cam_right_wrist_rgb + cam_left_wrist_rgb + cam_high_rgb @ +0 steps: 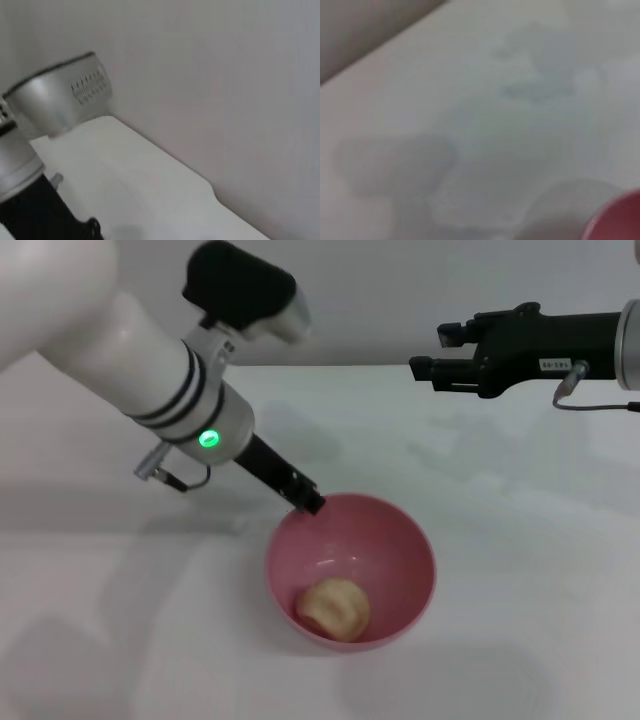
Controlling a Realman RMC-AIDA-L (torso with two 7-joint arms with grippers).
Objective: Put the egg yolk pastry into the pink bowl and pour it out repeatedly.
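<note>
- at the pink bowl's [350,570] far-left rim, the left gripper [308,502] shows its dark tip; whether its fingers pinch the rim, only touch it or are clear of it cannot be told.
- reaching down from the upper left, the left arm's white forearm carries a lit green ring and a small looped cable.
- inside the bowl, the egg yolk pastry [334,608] lies on the near inner wall, a pale beige-yellow lump with a creased top.
- the bowl itself is glossy pink, round and deep, standing upright on the white table [520,540]; a sliver of its rim [615,220] shows in a corner of the left wrist view.
- well apart, high on the right, the right gripper [430,355] hangs above the table's far side with its black fingers spread and nothing between them.
- a plain pale wall [225,75] runs behind the table; the right wrist view shows the left arm's silver housing against it.
</note>
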